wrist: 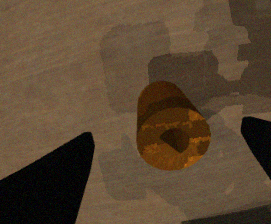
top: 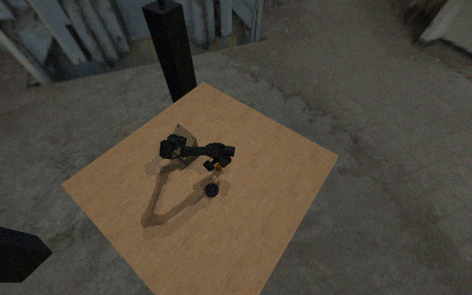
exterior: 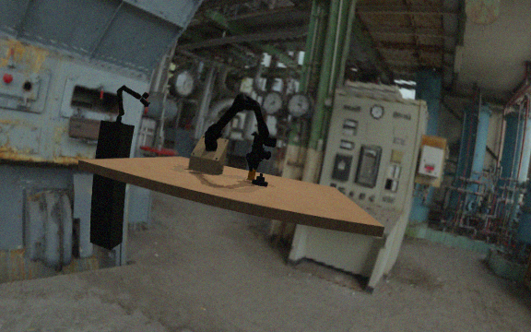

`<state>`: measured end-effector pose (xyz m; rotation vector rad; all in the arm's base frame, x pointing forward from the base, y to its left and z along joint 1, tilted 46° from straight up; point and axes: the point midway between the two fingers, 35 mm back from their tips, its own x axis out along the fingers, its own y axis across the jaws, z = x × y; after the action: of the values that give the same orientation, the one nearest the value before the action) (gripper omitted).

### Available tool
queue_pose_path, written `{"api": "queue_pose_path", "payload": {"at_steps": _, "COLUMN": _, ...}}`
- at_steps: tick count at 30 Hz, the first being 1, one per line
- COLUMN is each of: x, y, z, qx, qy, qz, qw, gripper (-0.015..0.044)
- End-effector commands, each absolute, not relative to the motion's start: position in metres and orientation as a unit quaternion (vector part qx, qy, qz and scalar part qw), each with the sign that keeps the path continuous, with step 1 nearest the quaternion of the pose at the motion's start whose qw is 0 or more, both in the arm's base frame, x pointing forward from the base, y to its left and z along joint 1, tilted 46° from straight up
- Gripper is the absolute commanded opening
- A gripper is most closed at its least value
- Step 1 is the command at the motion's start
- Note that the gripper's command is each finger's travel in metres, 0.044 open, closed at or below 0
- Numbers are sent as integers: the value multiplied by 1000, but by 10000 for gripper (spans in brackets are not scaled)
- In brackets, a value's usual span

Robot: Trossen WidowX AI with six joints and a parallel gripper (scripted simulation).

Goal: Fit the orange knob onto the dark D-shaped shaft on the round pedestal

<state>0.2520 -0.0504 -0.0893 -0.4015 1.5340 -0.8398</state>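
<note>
The orange knob (top: 218,166) (exterior: 252,175) (wrist: 156,156) stands upright on the table. In the wrist view its top shows a dark hole, with its outline partly lost in shadow. My gripper (top: 217,165) (exterior: 252,170) (wrist: 167,132) is open, pointing down, with its fingertips apart on either side of the knob and a gap to each. The dark round pedestal (top: 211,190) (exterior: 260,183) stands close to the knob, with its shaft (exterior: 261,175) pointing up. The shaft's flat side cannot be made out.
The arm's base block (top: 184,135) (exterior: 206,162) stands on the wooden table (top: 260,172) (exterior: 155,172), behind the knob and pedestal. The arm's shadows fall across the table. A black pillar (top: 172,53) (exterior: 108,203) stands beyond the table edge.
</note>
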Motion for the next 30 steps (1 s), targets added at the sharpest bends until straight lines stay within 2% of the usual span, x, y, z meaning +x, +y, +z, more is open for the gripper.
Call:
{"api": "queue_pose_path", "payload": {"at_steps": 1, "x": 251, "y": -55, "z": -93, "qx": -180, "qy": 668, "qz": -365, "qw": 623, "gripper": 440}}
{"api": "queue_pose_path", "payload": {"at_steps": 26, "x": 242, "y": -82, "z": -118, "qx": -181, "qy": 668, "qz": -367, "qw": 622, "gripper": 440}}
{"api": "queue_pose_path", "payload": {"at_steps": 30, "x": 242, "y": -82, "z": -118, "qx": -181, "qy": 668, "qz": -367, "qw": 622, "gripper": 335}}
